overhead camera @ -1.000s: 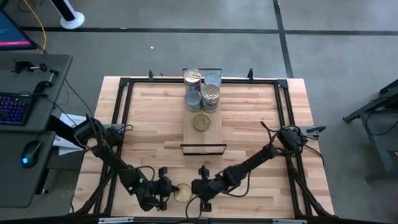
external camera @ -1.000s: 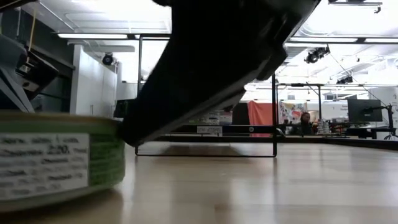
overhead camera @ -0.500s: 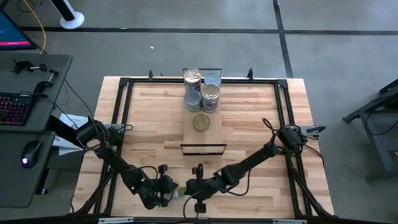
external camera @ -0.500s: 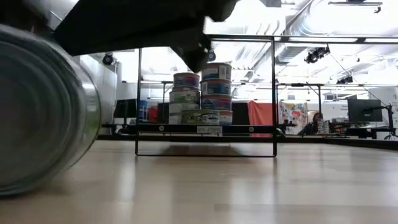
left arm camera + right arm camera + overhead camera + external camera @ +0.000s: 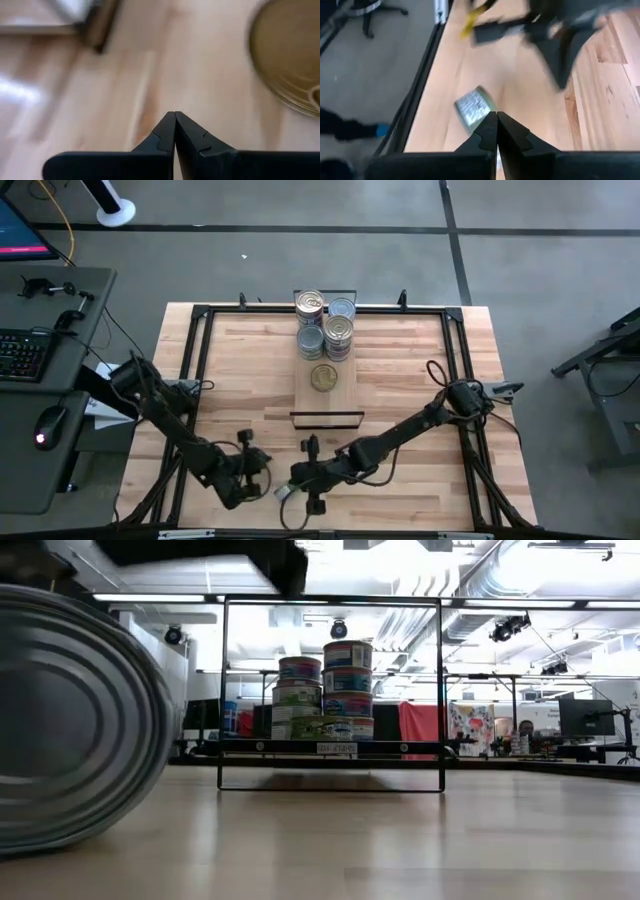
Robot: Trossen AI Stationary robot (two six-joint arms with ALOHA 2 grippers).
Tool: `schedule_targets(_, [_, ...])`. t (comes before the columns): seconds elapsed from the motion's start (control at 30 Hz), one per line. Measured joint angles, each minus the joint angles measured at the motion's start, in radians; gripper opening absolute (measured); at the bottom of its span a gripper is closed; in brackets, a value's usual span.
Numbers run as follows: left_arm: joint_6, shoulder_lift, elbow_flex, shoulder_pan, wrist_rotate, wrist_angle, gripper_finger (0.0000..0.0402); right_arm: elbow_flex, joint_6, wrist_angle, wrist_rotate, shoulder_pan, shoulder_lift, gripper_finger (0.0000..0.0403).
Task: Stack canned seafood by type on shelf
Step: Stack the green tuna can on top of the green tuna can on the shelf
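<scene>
**One Tin Loose Near the Front Edge**

The big butcher-block wooden table (image 5: 400, 390) stood on a grey floor, with a desk and keyboard off to the left. At the far middle of the table sat the narrow light-wood plank shelf with thin black wire ends (image 5: 326, 402). On it were tall stacks of small round flat tins (image 5: 326, 326), some with gold tops and some with silver-blue tops. One gold-topped tin (image 5: 323, 377) lay alone on the plank, just in front of the stacks.

Down at the near edge, one more tin with a paper label (image 5: 285, 492) was tipped up on its side, between the two arms. In the low view it filled the left side like a wheel.

The left gripper (image 5: 252, 476) was just left of that tin, its two dark fingers pressed together and holding nothing. The right gripper (image 5: 305, 475) was just right of the tin, fingers also pressed together and empty.

Most of the job looked done. The tipped tin was not yet on the shelf, so it would need picking up and placing with its own kind.
</scene>
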Motion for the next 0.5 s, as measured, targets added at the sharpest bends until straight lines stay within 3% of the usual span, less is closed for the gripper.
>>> schedule_targets(0.1, [-0.184, -0.055, 0.001, -0.048, -0.063, -0.143, 0.0, 0.092, -0.017, -0.141, -0.016, 0.002, 0.0, 0.0])
schedule_targets(0.27, [-0.427, -0.057, 0.0, -0.134, -0.126, -0.165, 0.0, 0.183, -0.146, -0.207, -0.144, -0.015, -0.001, 0.0017])
schedule_targets(0.37, [-0.531, -0.032, -0.001, -0.161, -0.128, -0.145, 0.0, 0.195, -0.203, -0.212, -0.248, -0.025, -0.003, 0.0063])
schedule_targets(0.5, [-0.61, -0.005, -0.001, -0.174, -0.12, -0.097, 0.0, 0.195, -0.253, -0.232, -0.314, -0.028, 0.014, 0.0155])
